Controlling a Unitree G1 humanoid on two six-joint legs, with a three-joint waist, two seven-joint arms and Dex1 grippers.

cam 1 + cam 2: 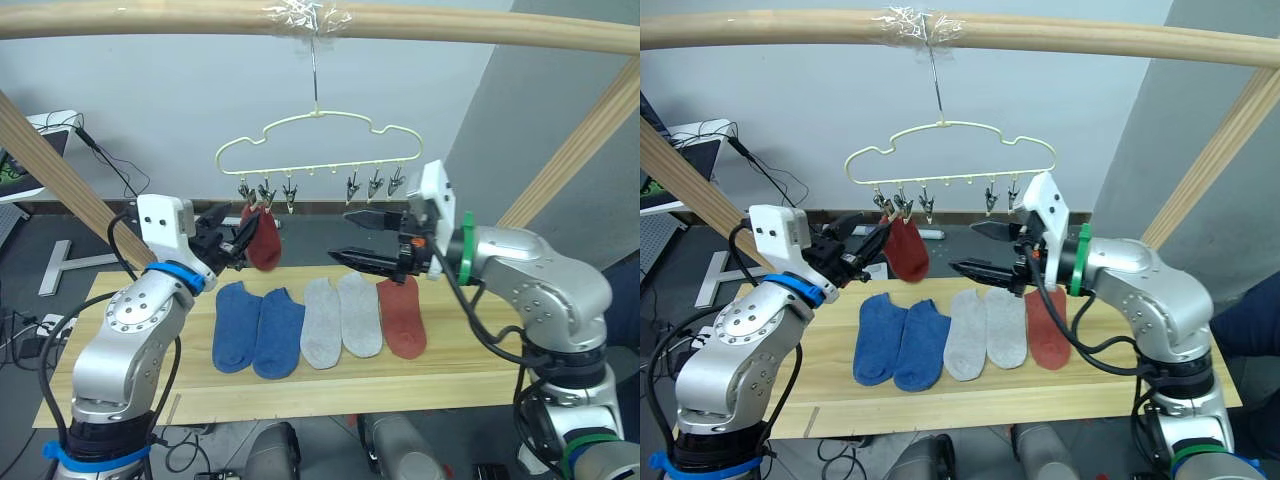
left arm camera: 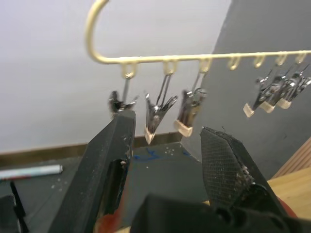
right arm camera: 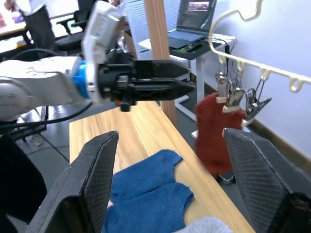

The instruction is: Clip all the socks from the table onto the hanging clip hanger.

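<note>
On the clip hanger [image 1: 318, 150], one red sock [image 1: 264, 240]; both robot jaws apart, empty.

We see open air between the clip hanger [image 1: 318, 150] and the table [image 1: 470, 365], w/ one rust red sock [image 1: 265, 238] hanging from a clip at the hanger's left end. Left gripper [image 1: 238, 232] sits just beside that sock, fingers apart; right gripper [image 1: 352, 236], fingers spread, hangs under the right-hand clips. Five socks [image 1: 320, 320] cover the table's middle; both table ends are bare. Slanted wooden poles [image 1: 55, 175] flank both sides.
</note>
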